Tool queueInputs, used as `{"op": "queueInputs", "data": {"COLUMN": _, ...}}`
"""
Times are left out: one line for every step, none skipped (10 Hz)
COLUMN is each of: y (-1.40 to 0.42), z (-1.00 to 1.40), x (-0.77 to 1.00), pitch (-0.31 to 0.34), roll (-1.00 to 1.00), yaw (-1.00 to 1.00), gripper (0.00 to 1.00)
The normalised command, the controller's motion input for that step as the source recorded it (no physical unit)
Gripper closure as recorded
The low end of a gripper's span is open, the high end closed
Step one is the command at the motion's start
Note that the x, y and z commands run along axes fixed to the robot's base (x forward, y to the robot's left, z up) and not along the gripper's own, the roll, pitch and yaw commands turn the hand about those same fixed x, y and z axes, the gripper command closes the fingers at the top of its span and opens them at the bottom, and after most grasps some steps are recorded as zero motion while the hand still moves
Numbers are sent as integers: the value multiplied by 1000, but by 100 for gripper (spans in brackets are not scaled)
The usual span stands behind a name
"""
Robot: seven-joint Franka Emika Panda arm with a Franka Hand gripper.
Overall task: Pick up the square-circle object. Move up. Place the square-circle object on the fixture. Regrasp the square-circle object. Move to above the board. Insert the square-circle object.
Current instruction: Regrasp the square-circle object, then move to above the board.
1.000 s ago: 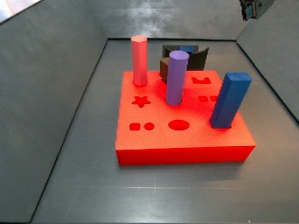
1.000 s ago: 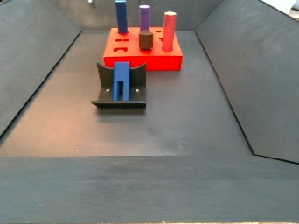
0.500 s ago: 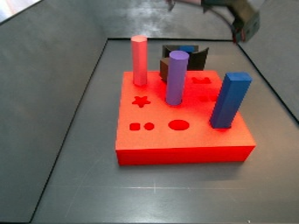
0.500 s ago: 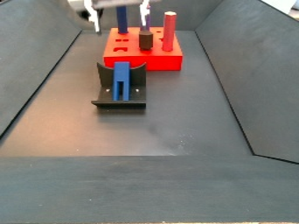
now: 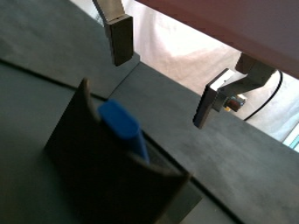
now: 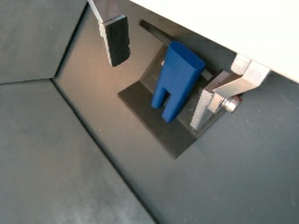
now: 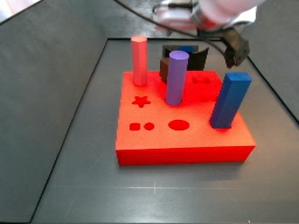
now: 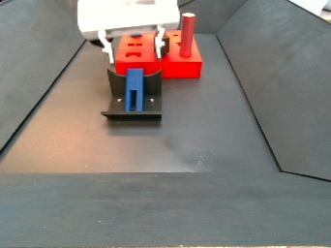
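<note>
Gripper [image 6: 163, 66] held above the fixture [image 8: 132, 105], fingers [image 6: 117, 39] spread apart, nothing clamped, square-circle object [image 6: 177, 77] seated in the fixture.

A white gripper [image 8: 130, 45] hangs open above a black fixture [image 8: 132, 100] holding a blue square-circle object [image 8: 135, 87]. Behind them sits a red board [image 8: 185, 66] with a red peg [image 8: 188, 32].

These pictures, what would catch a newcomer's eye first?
The red board with its tall pink, purple and blue pegs stands out. Near it, a blue piece rests on the black fixture. The gripper hangs just above that piece, jaws open, with one finger on each side.
</note>
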Motion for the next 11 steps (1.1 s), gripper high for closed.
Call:
{"op": "queueInputs", "data": {"y": 21, "z": -868, "x": 103, "pitch": -124, "roll": 93, "yaw": -37, "gripper": 0}}
{"op": "queueInputs", "data": {"y": 12, "z": -716, "x": 92, "pitch": -96, "roll": 93, "yaw": -58, "gripper": 0}}
{"op": "queueInputs", "data": {"y": 9, "z": -564, "x": 82, "pitch": -66, "roll": 90, "yaw": -68, "gripper": 0}}
{"op": "queueInputs", "data": {"y": 8, "z": -373, "x": 71, "pitch": -36, "roll": 83, "yaw": -63, "gripper": 0}}
{"op": "queueInputs", "data": {"y": 6, "z": -234, "x": 69, "pitch": -19, "roll": 75, "yaw": -55, "gripper": 0}}
{"op": "queueInputs", "data": {"y": -12, "z": -177, "x": 22, "pitch": 4, "roll": 55, "yaw": -44, "gripper": 0}}
{"op": "queueInputs", "data": {"y": 0, "z": -500, "x": 0, "pitch": 0, "roll": 0, "yaw": 0, "gripper": 100}}
{"op": "queueInputs", "data": {"y": -76, "z": 1000, "x": -71, "pitch": -75, "roll": -44, "yaw": 139, "gripper": 100}}
{"op": "queueInputs", "data": {"y": -76, "z": 1000, "x": -71, "pitch": -75, "roll": -44, "yaw": 135, "gripper": 100}}
{"op": "queueInputs", "data": {"y": -74, "z": 1000, "x": -73, "pitch": -78, "roll": -51, "yaw": 123, "gripper": 100}}
{"op": "queueInputs", "data": {"y": -66, "z": 1000, "x": -75, "pitch": -103, "roll": -56, "yaw": 73, "gripper": 100}}
